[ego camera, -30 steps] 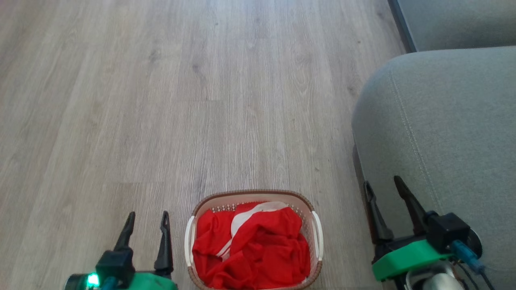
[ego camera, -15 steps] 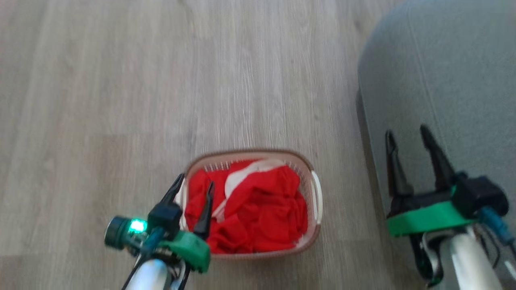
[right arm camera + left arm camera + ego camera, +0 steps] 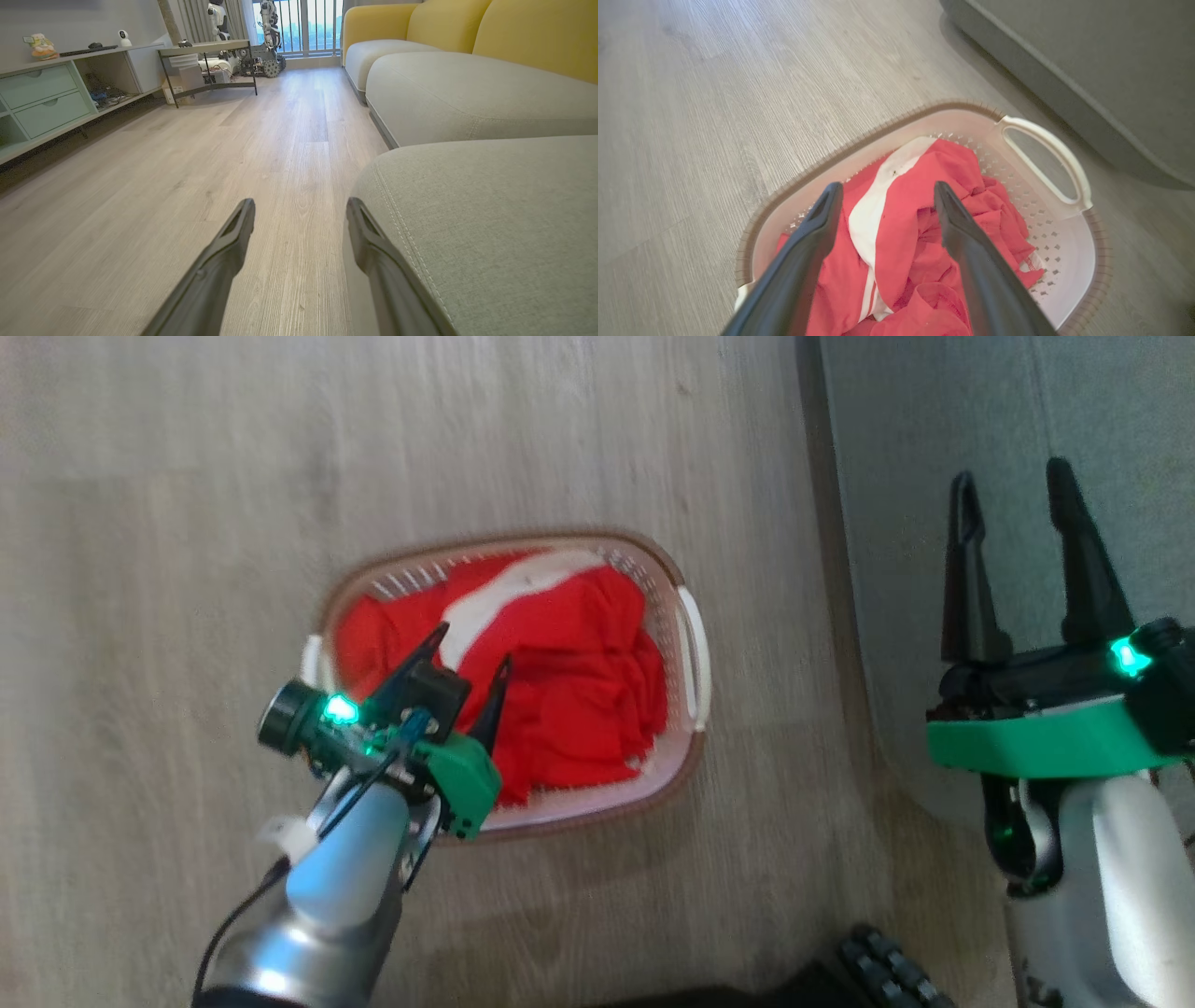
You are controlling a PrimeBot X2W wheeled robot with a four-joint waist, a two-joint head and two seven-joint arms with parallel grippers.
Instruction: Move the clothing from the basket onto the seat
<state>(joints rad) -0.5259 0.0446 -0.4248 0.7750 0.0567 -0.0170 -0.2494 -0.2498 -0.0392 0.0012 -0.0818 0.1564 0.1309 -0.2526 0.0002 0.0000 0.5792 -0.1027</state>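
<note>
Pale wood-plank floor (image 3: 714, 93) beside grey-green upholstered seat (image 3: 490, 210). Left gripper (image 3: 887, 185) hovers wide open, empty, over red clothing (image 3: 901, 214) in cream perforated basket (image 3: 1064, 233).

Red clothing (image 3: 579, 653), crumpled, white band across the top, heaped in the cream perforated basket (image 3: 693, 663) with brown rim and white handles, upright on the floor (image 3: 187, 476). Possibly two garments, too tangled to separate. Grey-green seat (image 3: 915, 476) near, not touching.
</note>
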